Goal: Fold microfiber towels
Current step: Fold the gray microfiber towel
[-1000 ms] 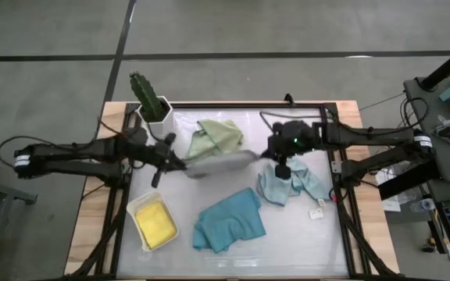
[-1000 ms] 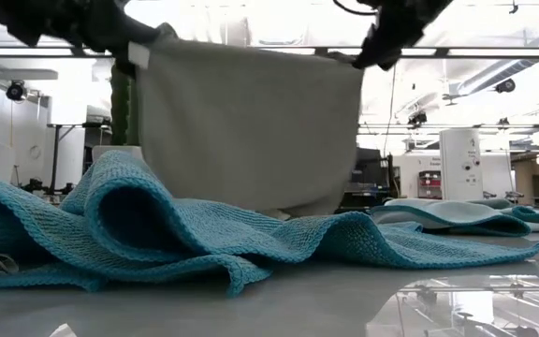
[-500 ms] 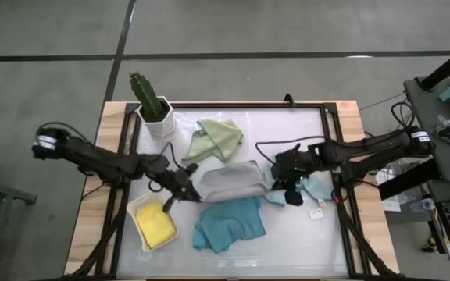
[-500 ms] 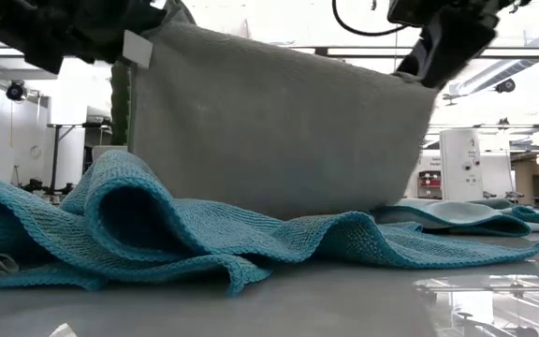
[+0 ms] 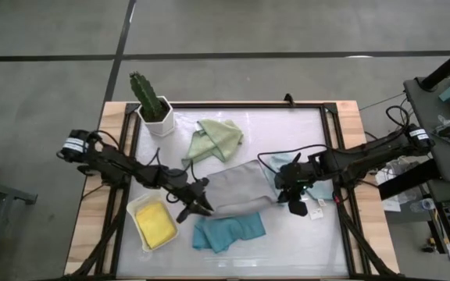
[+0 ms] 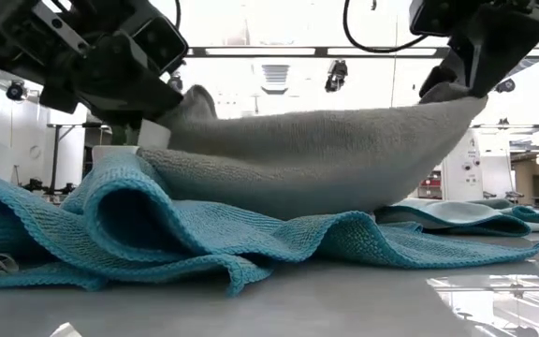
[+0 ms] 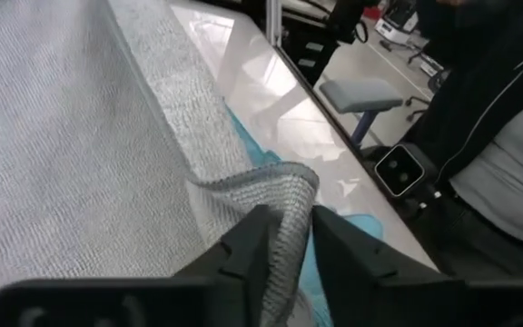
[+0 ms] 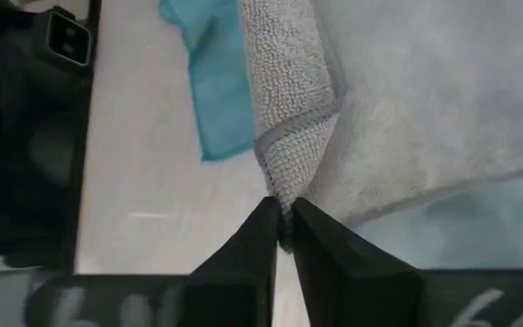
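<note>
Grey towel (image 5: 237, 190) hangs between my two grippers near the middle of the white table (image 5: 303, 250), sagging in a shallow curve with its lower part lying across the teal towel (image 5: 226, 232). My left gripper (image 5: 199, 204) is opening around one corner of it, and in the left wrist view I can see the grey edge folded over between the dark fingers (image 7: 243, 254). My right gripper (image 5: 291, 195) is clamped on the opposite corner; the right wrist view shows that corner bunched between its fingertips (image 8: 261, 238). In the low view the grey towel (image 6: 316, 164) droops from both corners onto the teal towel (image 6: 157, 234), which is rumpled in front of it.

Elsewhere on the table, the sage green towel (image 5: 216, 139) lies crumpled toward the far side, near the potted cactus (image 5: 151, 100) at the far left corner. The yellow towel (image 5: 155, 222) sits folded in the white tray (image 5: 141, 204) on the left. The pale blue towel (image 5: 276, 168) lies just beside my right gripper (mostly hidden by the arm and the grey cloth, so I can only make out an edge of it).
</note>
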Controlling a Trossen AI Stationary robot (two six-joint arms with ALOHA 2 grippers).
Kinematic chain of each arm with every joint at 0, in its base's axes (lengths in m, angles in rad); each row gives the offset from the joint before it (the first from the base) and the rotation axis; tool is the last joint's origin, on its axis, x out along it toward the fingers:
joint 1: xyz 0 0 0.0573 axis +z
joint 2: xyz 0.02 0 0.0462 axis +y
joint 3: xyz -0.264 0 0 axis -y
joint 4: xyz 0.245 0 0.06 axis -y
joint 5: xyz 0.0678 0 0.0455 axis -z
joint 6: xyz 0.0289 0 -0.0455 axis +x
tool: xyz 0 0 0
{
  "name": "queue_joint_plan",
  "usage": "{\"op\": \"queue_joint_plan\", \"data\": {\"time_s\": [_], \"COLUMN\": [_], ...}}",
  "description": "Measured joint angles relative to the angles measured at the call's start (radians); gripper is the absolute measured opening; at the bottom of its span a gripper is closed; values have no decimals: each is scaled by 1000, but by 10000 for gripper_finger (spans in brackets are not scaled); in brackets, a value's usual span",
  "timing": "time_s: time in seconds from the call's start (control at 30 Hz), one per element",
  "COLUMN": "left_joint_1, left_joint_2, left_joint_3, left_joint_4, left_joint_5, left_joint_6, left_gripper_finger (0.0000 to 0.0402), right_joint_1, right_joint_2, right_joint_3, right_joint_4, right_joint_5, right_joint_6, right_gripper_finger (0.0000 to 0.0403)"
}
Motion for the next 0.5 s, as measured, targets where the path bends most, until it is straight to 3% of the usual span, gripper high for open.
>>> {"op": "queue_joint_plan", "data": {"time_s": [0.13,0.27,0.5], "left_joint_1": [0,1,5], "left_joint_2": [-5,-41,-167], "left_joint_3": [5,3,7], "left_joint_4": [-24,-82,-323], "left_joint_5": [0,-1,0], "left_joint_6": [-1,-25,-18], "left_gripper_finger": [130,173,197], "right_joint_1": [-1,-9,-85], "right_joint_2": [0,-2,13], "right_joint_3": [1,17,31], "right_joint_4": [-8,-17,73], "right_joint_5": [-67,-66,114], "right_joint_6": [34,17,-131], "right_gripper_finger": [73,115,162]}}
